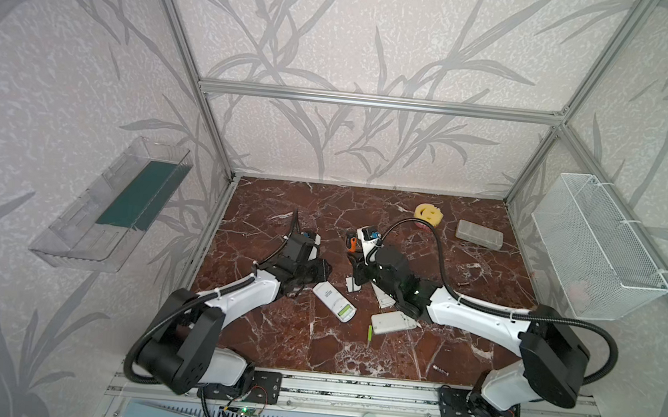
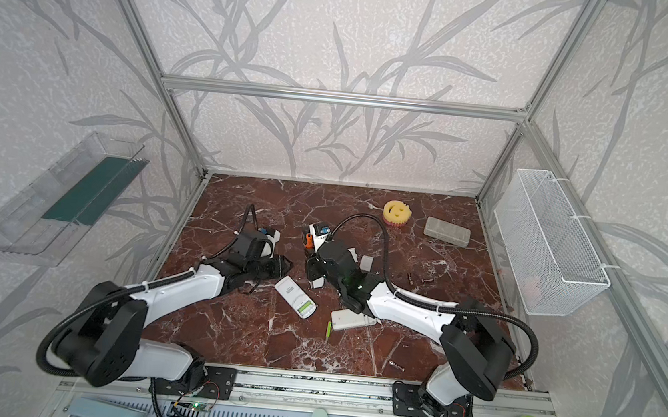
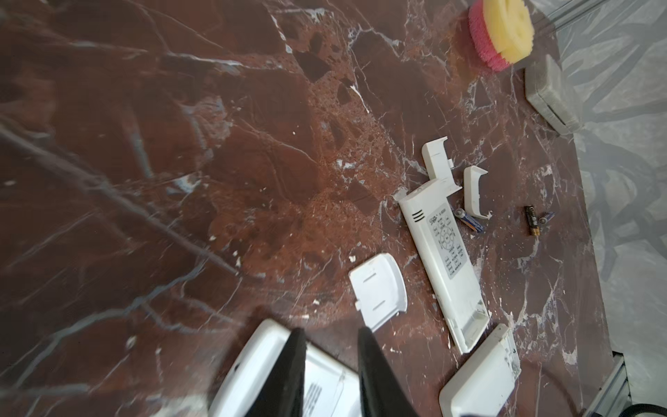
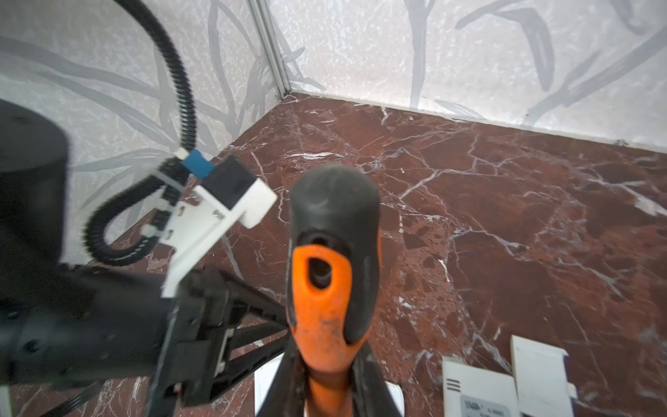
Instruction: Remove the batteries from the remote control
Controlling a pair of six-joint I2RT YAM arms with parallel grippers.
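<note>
Grey label (image 3: pixel 448 245) on white remote (image 3: pixel 462 307), unreadable

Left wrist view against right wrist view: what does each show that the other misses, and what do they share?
Only the left wrist view: loose batteries, a rounded white cover, the yellow sponge and a grey block. Only the right wrist view: the right gripper shut on the orange-handled screwdriver, the left arm's wrist camera, and the enclosure's corner. Both: the marble table and the long labelled white remote.
</note>
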